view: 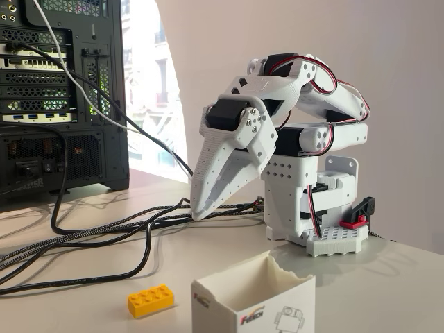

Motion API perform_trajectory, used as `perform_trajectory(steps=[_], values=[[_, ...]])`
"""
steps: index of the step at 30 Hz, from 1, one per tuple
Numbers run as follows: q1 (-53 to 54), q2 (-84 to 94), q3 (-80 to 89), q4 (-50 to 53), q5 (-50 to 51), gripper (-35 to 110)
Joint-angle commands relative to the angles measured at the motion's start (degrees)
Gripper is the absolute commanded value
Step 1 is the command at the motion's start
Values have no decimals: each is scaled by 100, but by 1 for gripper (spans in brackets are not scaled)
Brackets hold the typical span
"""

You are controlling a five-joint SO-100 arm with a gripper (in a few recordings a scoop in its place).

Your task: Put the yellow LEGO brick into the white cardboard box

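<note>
Fixed view, low angle across a pale table [83,277]. White SO-100 arm [305,90] sits folded at centre-right of the frame, upper links doubled back over its base, red and black wires looping over the top joint. The gripper [201,208] points down and to the left, tip hanging just above the table near the cable bundle; fingers look pressed together into one tapered wedge, clenched, nothing between them.

The yellow LEGO brick [150,300] lies flat on the table at lower left-centre of the frame, studs up, long side running left to right with a slight tilt. It is apart from the gripper, lower in the frame and left of the tip.

The white cardboard box [253,302] stands upright at bottom centre, open top, ragged rim, partly cut off by the lower frame edge. Red-and-black logo and a small robot line drawing show on its front face. The brick is just beside the box, to its left, not touching, not inside.

Arm base stands on a white studded plate [340,241] at right of centre, with a red-and-black clamp [359,214] on it. Black PC tower [59,97] fills the upper left; black cables [104,239] run from it across the table toward the arm base. Bright window [149,83] behind, plain wall on the right.
</note>
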Motion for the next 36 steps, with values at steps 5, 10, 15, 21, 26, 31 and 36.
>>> perform_trajectory(steps=[5, 10, 15, 21, 26, 31, 36], values=[[53, 79, 9, 0, 0, -9], [53, 79, 9, 0, 9, -9], [53, 79, 9, 0, 9, -9], [62, 79, 9, -9, 53, -9], [0, 79, -316, 149, 149, -9], [-9, -308, -870, 325, 281, -9], [0, -1160, -1538, 211, 308, -9]])
